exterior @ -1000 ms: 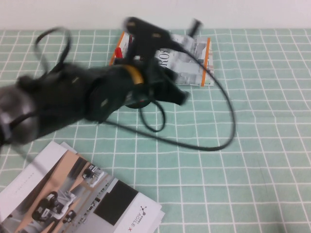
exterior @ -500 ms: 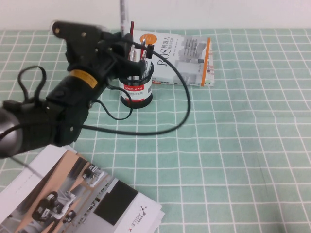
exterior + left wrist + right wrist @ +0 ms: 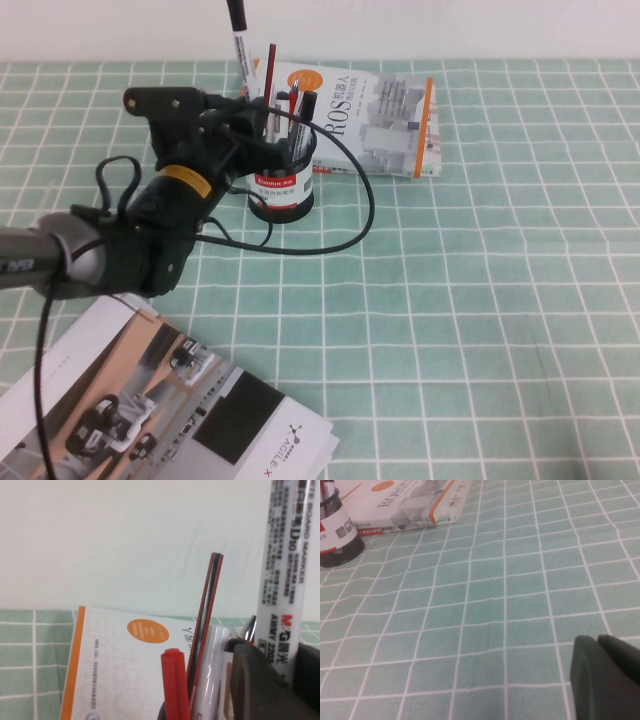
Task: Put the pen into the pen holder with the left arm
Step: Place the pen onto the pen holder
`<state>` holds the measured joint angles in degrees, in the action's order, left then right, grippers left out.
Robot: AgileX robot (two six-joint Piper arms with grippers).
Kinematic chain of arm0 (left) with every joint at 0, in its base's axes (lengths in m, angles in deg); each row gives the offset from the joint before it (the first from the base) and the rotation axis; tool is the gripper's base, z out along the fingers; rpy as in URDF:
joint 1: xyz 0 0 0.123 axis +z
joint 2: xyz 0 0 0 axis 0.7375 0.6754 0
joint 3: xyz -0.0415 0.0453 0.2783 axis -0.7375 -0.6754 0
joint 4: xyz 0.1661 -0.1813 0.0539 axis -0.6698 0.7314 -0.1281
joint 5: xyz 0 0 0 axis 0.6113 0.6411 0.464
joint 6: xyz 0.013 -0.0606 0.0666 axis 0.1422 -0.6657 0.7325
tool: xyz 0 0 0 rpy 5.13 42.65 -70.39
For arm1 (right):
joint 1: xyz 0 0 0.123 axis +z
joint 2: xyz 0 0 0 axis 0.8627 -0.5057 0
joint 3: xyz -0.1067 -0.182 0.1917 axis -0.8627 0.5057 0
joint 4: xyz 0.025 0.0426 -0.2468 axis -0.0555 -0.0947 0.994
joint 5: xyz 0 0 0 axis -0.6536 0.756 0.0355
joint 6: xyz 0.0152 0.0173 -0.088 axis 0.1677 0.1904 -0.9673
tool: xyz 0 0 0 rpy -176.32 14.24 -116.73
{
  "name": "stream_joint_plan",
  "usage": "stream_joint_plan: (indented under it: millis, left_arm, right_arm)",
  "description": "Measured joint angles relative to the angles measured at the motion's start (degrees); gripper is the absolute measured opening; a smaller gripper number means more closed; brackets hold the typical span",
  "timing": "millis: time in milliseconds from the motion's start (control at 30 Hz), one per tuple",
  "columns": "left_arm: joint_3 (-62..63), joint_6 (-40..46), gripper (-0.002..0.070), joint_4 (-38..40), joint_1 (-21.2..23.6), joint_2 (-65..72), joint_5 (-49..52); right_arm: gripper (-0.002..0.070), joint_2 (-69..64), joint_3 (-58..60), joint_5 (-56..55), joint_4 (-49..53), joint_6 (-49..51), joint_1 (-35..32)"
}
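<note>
Whiteboard marker upright over mesh pen holder, held by left gripper.

Near edge: brochure (image 3: pixel 150 400) on the green checked tabletop (image 3: pixel 500 300). Left gripper (image 3: pixel 262 125) at the holder's rim, jaws closed on the marker's barrel. Whiteboard marker (image 3: pixel 241 48) is held over the pen holder (image 3: pixel 284 180), black end up, beside a red pen (image 3: pixel 175 685) and dark red pencil (image 3: pixel 207 610). Behind: book (image 3: pixel 375 115). Right gripper (image 3: pixel 607 677) low over bare tabletop, jaws together.

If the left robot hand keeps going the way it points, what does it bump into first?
Most likely the pen holder. The left end effector sits at its rim holding the pen, pointing across toward the book; depth is unclear. The right end effector hangs elsewhere over the tablecloth.
</note>
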<state>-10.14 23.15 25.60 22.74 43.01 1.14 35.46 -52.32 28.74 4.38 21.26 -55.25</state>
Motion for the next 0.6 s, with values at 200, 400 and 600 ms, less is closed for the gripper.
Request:
stream_joint_plan:
  millis: [200,400,600]
  left_arm:
    - [3.2,0.0,0.0111,-0.5,0.0,3.5,-0.5]
    - [3.5,0.0,0.0111,-0.5,0.0,4.4,0.6]
    - [3.7,0.0,0.0111,-0.5,0.0,4.4,3.6]
  right_arm:
    - [-0.002,0.0,0.0,0.0,0.0,0.0,0.0]
    - [-0.002,0.0,0.0,0.0,0.0,0.0,0.0]
    - [-0.002,0.0,0.0,0.0,0.0,0.0,0.0]
